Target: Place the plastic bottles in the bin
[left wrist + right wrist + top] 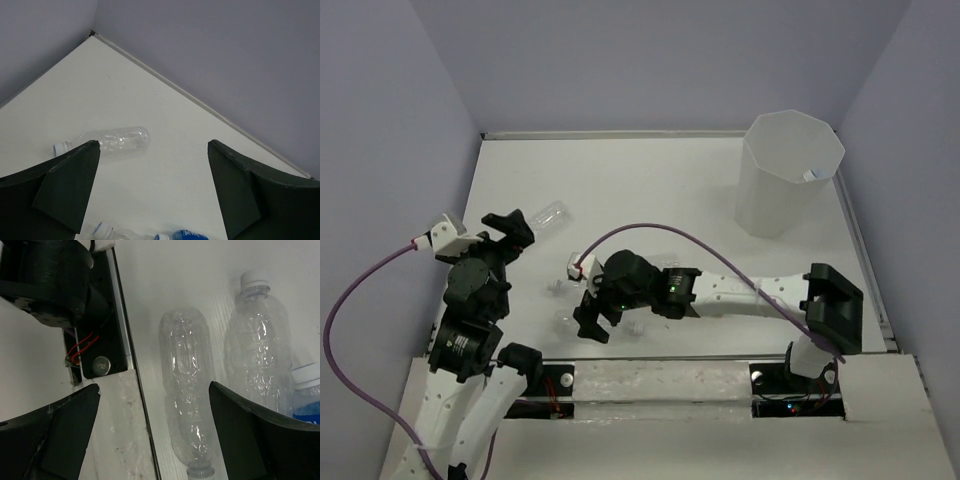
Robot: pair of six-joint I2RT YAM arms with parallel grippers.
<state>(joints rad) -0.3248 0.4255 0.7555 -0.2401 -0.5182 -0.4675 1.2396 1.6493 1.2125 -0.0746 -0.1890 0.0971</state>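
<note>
Blue-labelled bottle [306, 392] cropped (right edge), bin [775, 205] floor unseen

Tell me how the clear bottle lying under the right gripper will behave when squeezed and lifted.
The clear bottle looks empty, so it is probably very light. Its thin, ribbed walls will likely buckle when squeezed rather than hold stiff. Lying on its side on the smooth table, it may roll toward the white-capped bottle if nudged.

My worktop [650, 190], white: bin [788, 175] upper rt; clear bottle [550, 216] mid-left; few more bottles [187, 390] lower centre.
</note>
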